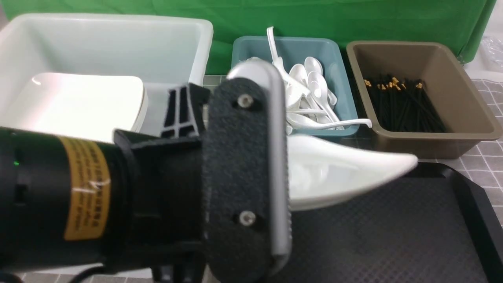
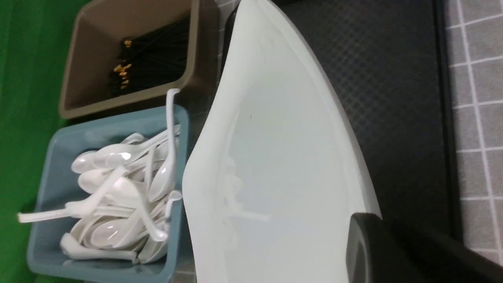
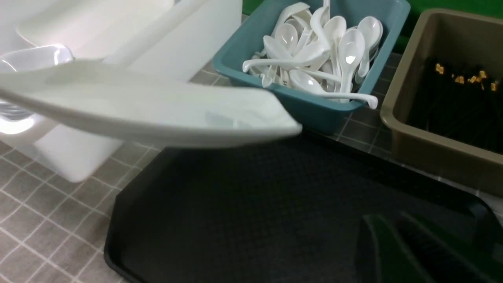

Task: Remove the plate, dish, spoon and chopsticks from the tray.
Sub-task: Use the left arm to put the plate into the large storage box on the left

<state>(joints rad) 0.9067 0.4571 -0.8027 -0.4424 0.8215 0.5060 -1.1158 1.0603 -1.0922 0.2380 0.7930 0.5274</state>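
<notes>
My left gripper (image 2: 363, 230) is shut on the rim of the large white square plate (image 1: 349, 169), with one dark finger (image 2: 377, 251) showing over the plate's edge. The plate (image 2: 283, 157) hangs tilted above the far left part of the black tray (image 1: 393, 236), and the left arm's wrist hides its near side in the front view. My right gripper (image 3: 408, 243) shows only as dark fingers high over the tray (image 3: 255, 216), nothing visible between them. White spoons (image 1: 310, 94) lie in the teal tub. Black chopsticks (image 1: 401, 102) lie in the brown tub.
A big white tub (image 1: 118, 43) at the far left holds another white square plate (image 1: 78, 102). The teal tub (image 1: 338, 59) and brown tub (image 1: 463, 98) stand side by side just behind the tray. A green cloth hangs behind them, and a grey checked cloth covers the table.
</notes>
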